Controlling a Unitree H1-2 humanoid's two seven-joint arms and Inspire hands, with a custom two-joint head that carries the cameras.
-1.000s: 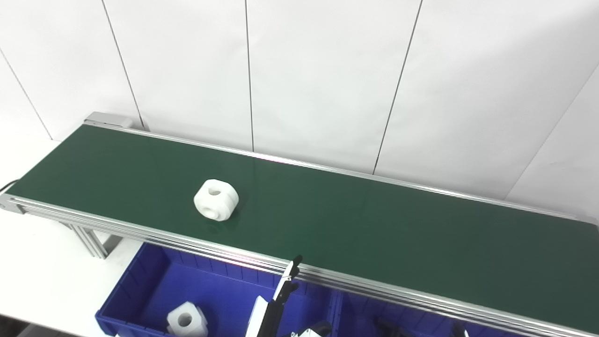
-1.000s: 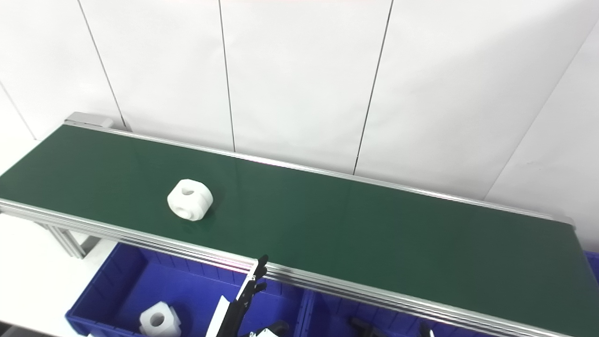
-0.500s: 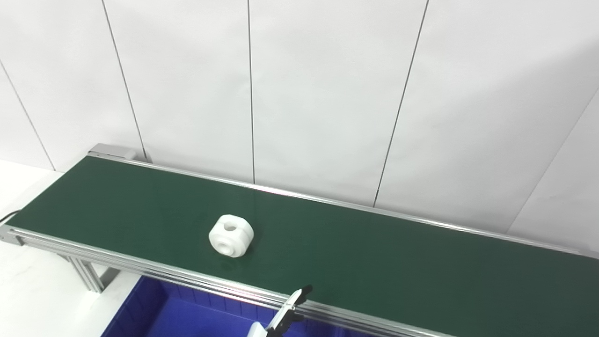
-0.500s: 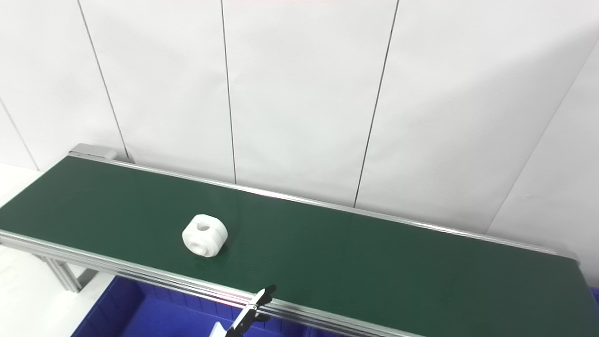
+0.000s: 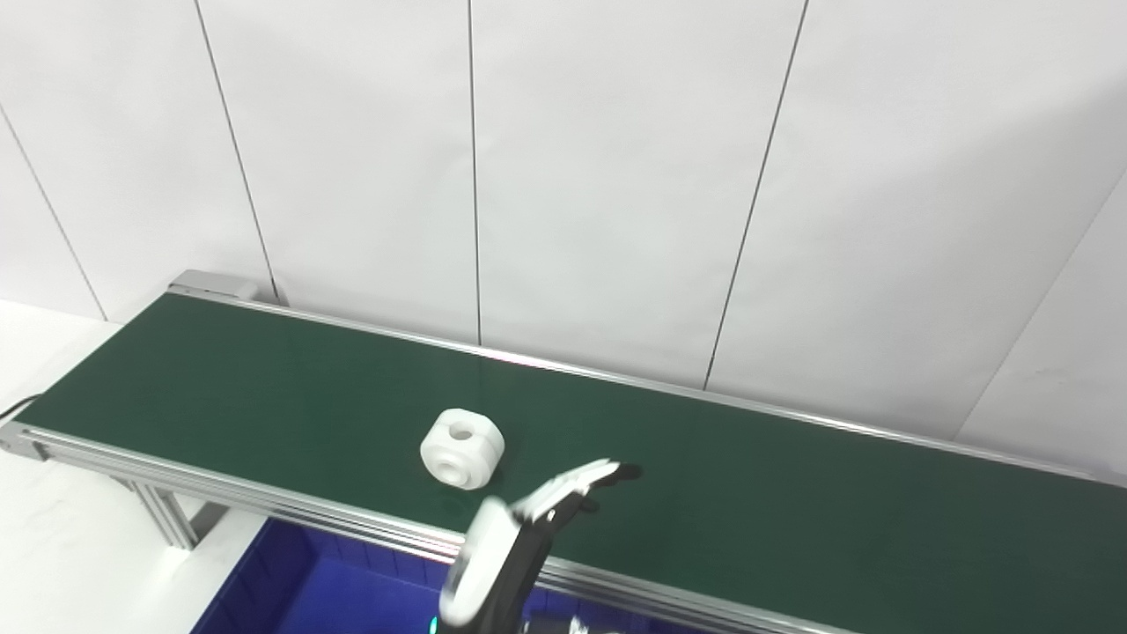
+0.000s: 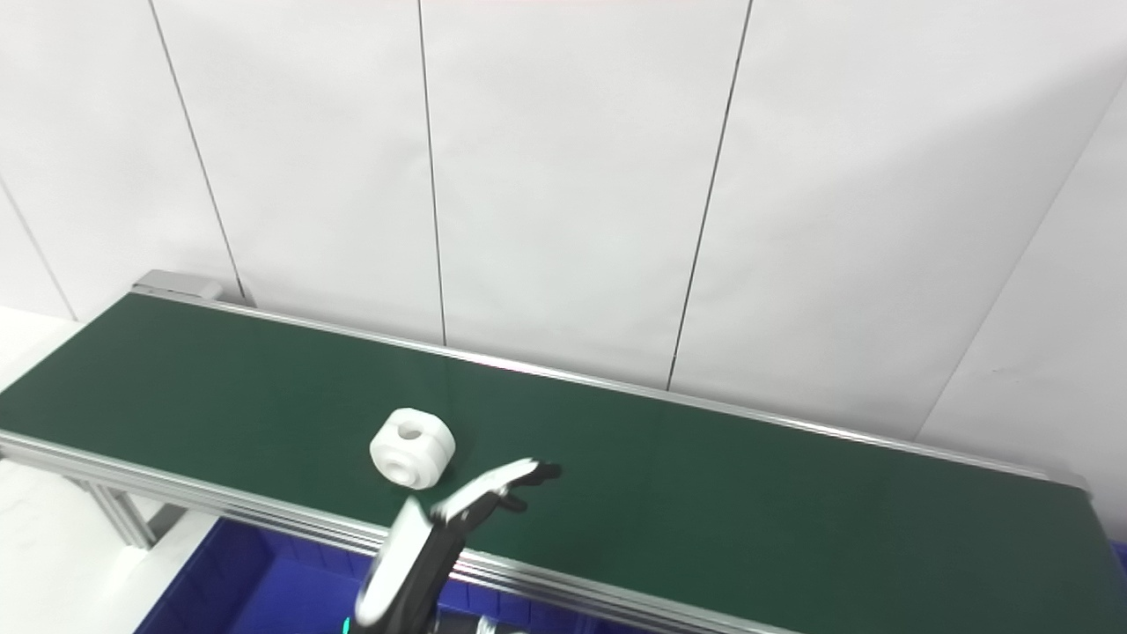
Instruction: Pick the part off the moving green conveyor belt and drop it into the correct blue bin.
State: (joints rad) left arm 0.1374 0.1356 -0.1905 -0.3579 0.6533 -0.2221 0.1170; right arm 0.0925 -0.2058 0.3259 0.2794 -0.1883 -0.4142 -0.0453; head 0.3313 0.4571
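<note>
A white rounded part with a hole on top and one on its side lies on the green conveyor belt, left of the middle and near the front rail. My left hand rises from the bottom edge, blurred by motion. Its fingers are stretched out and apart, and it holds nothing. It is over the belt's front edge, just right of the part and not touching it. The hand also shows in the right eye view. My right hand is out of view.
A corner of a blue bin shows below the belt's front rail at the bottom left. The belt's aluminium frame runs along the front. A white panelled wall stands close behind the belt.
The part has ridden to the right along the belt. My left hand has come up from below the front rail to over the belt's edge. The camera tilted up early on.
</note>
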